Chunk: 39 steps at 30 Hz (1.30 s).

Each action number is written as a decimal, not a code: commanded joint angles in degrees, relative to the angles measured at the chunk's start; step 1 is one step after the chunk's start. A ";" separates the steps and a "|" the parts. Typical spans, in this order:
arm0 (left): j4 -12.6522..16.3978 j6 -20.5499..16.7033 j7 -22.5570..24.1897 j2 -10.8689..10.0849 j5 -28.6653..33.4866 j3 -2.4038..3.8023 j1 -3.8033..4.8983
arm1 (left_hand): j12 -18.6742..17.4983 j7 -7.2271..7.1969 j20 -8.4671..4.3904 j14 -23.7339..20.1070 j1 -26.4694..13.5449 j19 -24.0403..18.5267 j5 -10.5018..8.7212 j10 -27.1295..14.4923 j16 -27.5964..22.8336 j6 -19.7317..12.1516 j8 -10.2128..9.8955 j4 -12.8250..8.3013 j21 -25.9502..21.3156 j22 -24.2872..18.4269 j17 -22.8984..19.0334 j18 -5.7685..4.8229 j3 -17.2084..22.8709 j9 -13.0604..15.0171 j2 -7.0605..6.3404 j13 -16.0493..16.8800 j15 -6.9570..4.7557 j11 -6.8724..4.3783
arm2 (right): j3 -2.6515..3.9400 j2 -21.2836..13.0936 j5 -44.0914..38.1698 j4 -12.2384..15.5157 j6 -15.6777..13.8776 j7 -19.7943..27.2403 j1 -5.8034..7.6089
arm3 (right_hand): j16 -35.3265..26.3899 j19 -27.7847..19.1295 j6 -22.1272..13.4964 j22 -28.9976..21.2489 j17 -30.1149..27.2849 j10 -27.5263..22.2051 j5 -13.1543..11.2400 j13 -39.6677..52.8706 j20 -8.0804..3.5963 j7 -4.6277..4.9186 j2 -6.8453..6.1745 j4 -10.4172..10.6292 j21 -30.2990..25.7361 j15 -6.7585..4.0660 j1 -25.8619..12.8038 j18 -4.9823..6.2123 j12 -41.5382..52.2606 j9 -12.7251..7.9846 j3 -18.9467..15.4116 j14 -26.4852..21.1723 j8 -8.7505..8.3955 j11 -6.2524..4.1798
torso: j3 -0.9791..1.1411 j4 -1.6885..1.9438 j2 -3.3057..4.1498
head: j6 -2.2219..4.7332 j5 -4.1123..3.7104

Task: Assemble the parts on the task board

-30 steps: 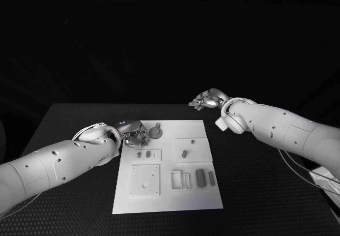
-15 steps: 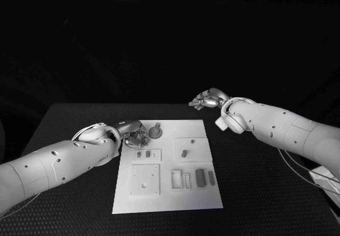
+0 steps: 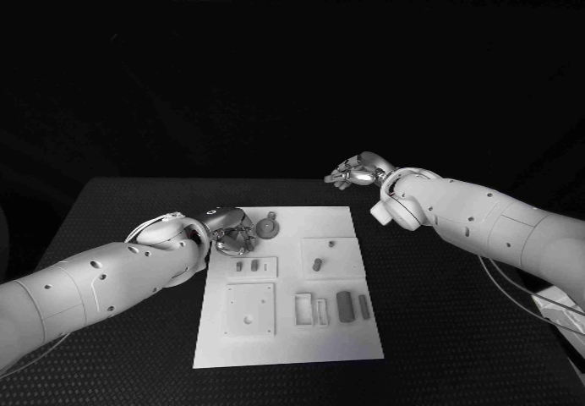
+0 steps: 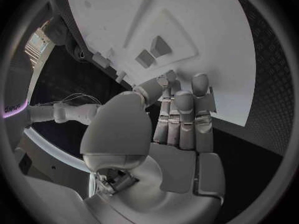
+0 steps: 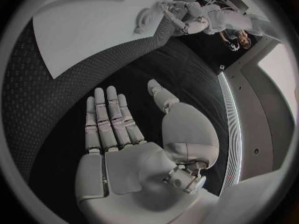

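The white task board (image 3: 275, 338) lies in the middle of the black table. On it are a round grey part with a tab (image 3: 268, 226), two small parts (image 3: 248, 266) in a recess, an upright part (image 3: 316, 264) and two dark bars (image 3: 353, 306). My left hand (image 3: 232, 230) rests at the board's far left edge, beside the round part, holding nothing. In the left wrist view its fingers (image 4: 181, 119) curl over the board (image 4: 206, 45) near the two small parts (image 4: 152, 52). My right hand (image 3: 358, 172) is raised beyond the board's far right corner, flat and empty (image 5: 121, 134).
A square plate with a hole (image 3: 250, 309) and narrow slots (image 3: 311, 309) sit in the board's near half. Black table (image 3: 463, 321) stretches to both sides of the board. The right wrist view shows the board (image 5: 87, 25) and my left hand (image 5: 181, 15) at its edge.
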 commanded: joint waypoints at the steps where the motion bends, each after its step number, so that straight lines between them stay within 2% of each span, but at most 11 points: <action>1: 0.11 2.28 0.32 0.42 -1.04 -0.27 -0.26 | 0.10 0.04 -0.56 0.24 0.18 -0.01 0.20 1.70 0.31 0.39 0.17 -0.02 0.28 1.32 -0.08 2.62 0.23 0.06 0.61 0.11 0.03 1.36 | 0.02 0.03 0.00 0.05 0.51 0.31 0.00 | -0.32 -0.46 -0.38 0.09 0.09 0.34 0.04 -0.07 0.11 1.54 0.09 0.43 -0.35 -0.09 -0.57 -0.70 0.21 -0.06 -0.01 -0.40 0.29 -0.06 | -0.02 -0.02 0.01 | -0.02 -0.01; 9: -1.09 3.04 -0.30 0.82 -2.19 -0.47 -0.47 | 0.03 0.05 -0.56 0.18 0.16 -0.05 0.19 1.66 0.29 0.36 0.15 -0.05 0.28 1.33 -0.10 2.59 0.23 0.05 0.61 0.13 0.05 1.37 | 0.02 -0.01 0.00 0.04 0.56 0.31 0.00 | -0.33 -0.45 -0.38 0.11 0.10 0.34 0.04 -0.09 0.11 1.54 0.09 0.44 -0.37 -0.08 -0.57 -0.69 0.22 -0.07 -0.01 -0.40 0.29 -0.06 | -0.03 -0.03 0.02 | -0.08 -0.07; 19: -1.40 2.26 0.32 1.16 -2.31 -1.15 -0.53 | -0.12 0.08 -0.54 0.02 0.11 -0.20 0.18 1.55 0.28 0.29 0.09 -0.11 0.27 1.33 -0.12 2.53 0.26 0.04 0.64 0.16 0.10 1.43 | 0.02 0.00 0.00 0.08 0.64 0.30 0.00 | -0.34 -0.44 -0.39 0.14 0.12 0.34 0.04 -0.12 0.12 1.54 0.10 0.45 -0.40 -0.08 -0.58 -0.68 0.24 -0.08 -0.01 -0.39 0.30 -0.06 | -0.01 -0.01 0.01 | -0.03 -0.22; 28: -1.53 2.10 0.35 1.27 -1.38 -1.24 -0.57 | -0.29 0.18 -0.54 -0.05 -0.04 -0.25 0.15 1.44 0.32 0.07 -0.06 -0.07 0.30 1.34 -0.14 2.50 0.22 -0.01 0.64 0.21 0.15 1.48 | 0.02 0.01 0.00 0.06 0.64 0.29 0.00 | -0.36 -0.44 -0.39 0.16 0.14 0.33 0.04 -0.15 0.12 1.54 0.09 0.46 -0.42 -0.08 -0.58 -0.68 0.26 -0.09 -0.02 -0.39 0.31 -0.06 | -0.01 -0.01 0.01 | -0.07 -0.23; 39: -1.87 1.22 -0.04 0.88 -0.87 -1.26 -0.57 | -1.72 1.13 -0.08 -0.67 -0.08 -0.85 0.03 -0.48 0.31 -2.03 -1.22 -0.06 0.16 1.30 -0.32 2.63 0.33 -0.47 0.18 0.15 0.85 2.22 | 0.02 -0.05 0.00 0.00 0.62 0.28 0.00 | -0.37 -0.44 -0.39 0.18 0.15 0.33 0.04 -0.18 0.12 1.54 0.08 0.46 -0.45 -0.08 -0.58 -0.67 0.27 -0.09 -0.02 -0.40 0.32 -0.06 | -0.03 -0.03 0.02 | -0.09 -0.24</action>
